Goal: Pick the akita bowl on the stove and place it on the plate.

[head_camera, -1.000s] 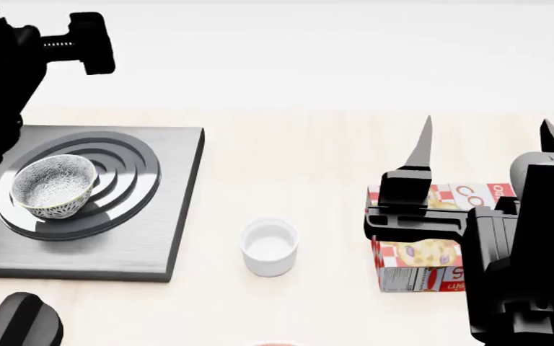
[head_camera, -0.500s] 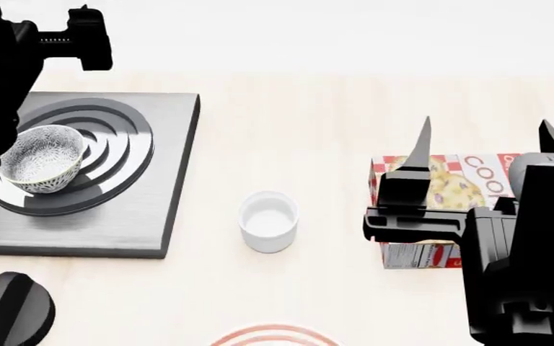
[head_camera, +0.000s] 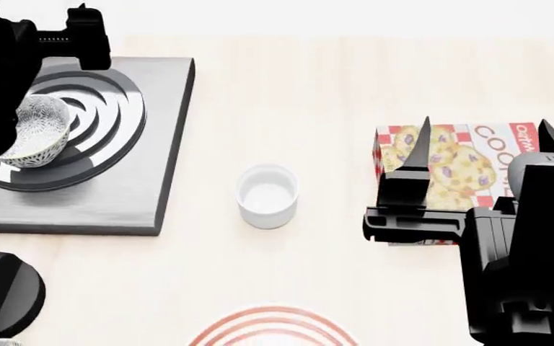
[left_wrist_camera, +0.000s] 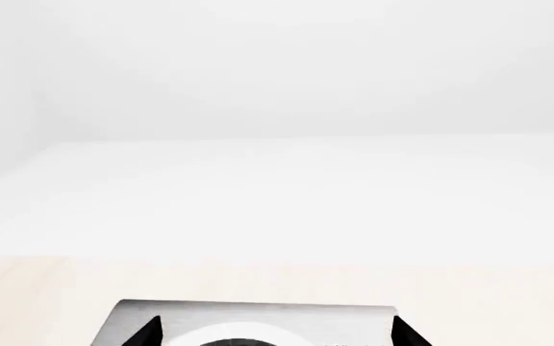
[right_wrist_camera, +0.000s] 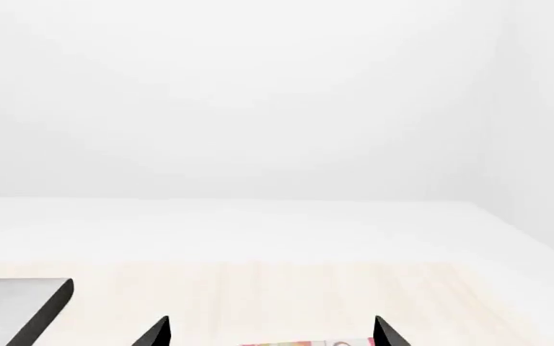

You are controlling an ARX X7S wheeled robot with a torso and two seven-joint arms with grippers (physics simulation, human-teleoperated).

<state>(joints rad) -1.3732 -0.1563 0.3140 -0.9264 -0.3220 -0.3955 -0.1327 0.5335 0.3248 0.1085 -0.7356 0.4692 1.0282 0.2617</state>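
The akita bowl [head_camera: 38, 137], white with dense dark speckling, sits on the burner rings at the left of the stove [head_camera: 152, 180]; my left arm hides its left side. The red-ringed plate [head_camera: 272, 328] shows only its far rim at the head view's bottom edge. In the left wrist view, my left gripper [left_wrist_camera: 275, 335] is open, its fingertips wide apart over the far edge of the stove [left_wrist_camera: 257, 313]. Off to the right, my right gripper [head_camera: 486, 133] hangs open above a cookie box [head_camera: 460, 162], holding nothing.
A small plain white cup [head_camera: 267, 196] stands on the wooden table between stove and cookie box. The stove's black knob [head_camera: 3, 295] is at the near left. The right wrist view catches the stove corner [right_wrist_camera: 27, 303] and the cookie box's edge [right_wrist_camera: 306, 342].
The head view has shifted: stove, cup and box slid up the picture, and more of the plate's rim came into sight at the bottom. Both arms hold the same spots in view.
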